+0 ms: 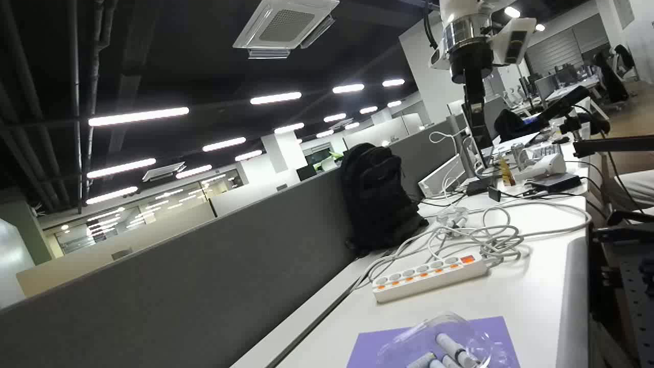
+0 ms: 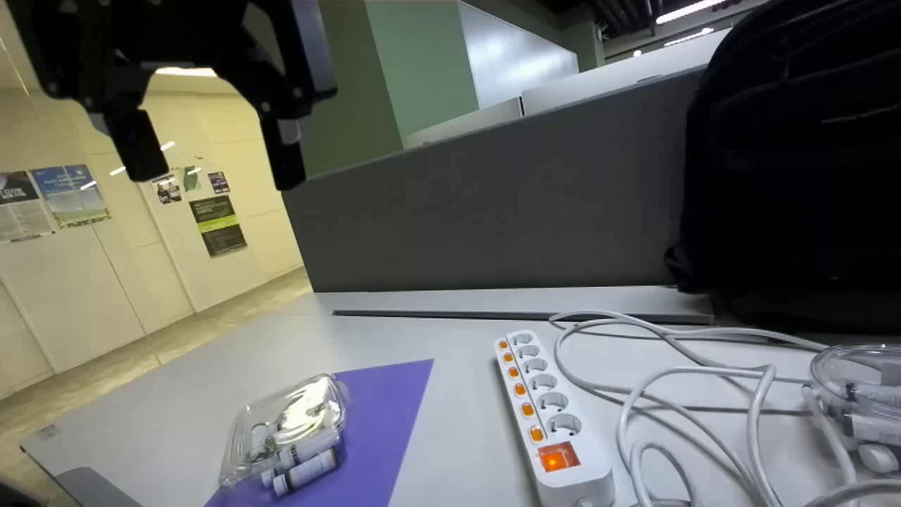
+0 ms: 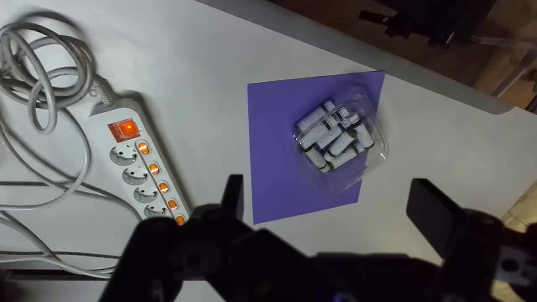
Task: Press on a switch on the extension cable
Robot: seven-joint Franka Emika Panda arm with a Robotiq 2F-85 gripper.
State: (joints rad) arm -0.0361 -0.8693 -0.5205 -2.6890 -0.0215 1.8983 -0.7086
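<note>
Overhead, the gripper (image 2: 215, 172) hangs in the air with its two fingers (image 2: 285, 162) spread wide, only air between the tips. In an exterior view it sits toward ten o'clock from the white strip (image 2: 543, 417), well apart from it.

In the wrist view the strip lies on the pale desk (image 3: 201, 105), toward nine o'clock from the purple sheet (image 3: 272, 138), and runs from eleven o'clock to five o'clock. Its large switch (image 3: 124, 130) glows orange at the eleven o'clock end; small orange buttons (image 3: 164, 187) run beside the row of sockets (image 3: 145, 193), and the gripper's dark body hides the five o'clock end. Toward ten o'clock from the switch, a pale cord (image 3: 87, 69) lies in loops. On the sheet a clear tub (image 3: 335, 182) holds small white vials (image 3: 342, 142), its three o'clock side reaching past the sheet's edge. In an exterior view a second tub (image 2: 838, 362) shows toward three o'clock from the strip, beside more cord.

In both exterior views a black backpack (image 1: 378, 194) stands by a grey partition (image 1: 179, 286). Toward ten o'clock from the backpack, lit lamps (image 1: 139, 116) run along the dark ceiling (image 1: 184, 51), and an air vent (image 1: 286, 24) hangs toward eleven o'clock. In an exterior view, posters (image 2: 219, 225) hang on a pale wall (image 2: 84, 303), toward ten o'clock from the strip.
</note>
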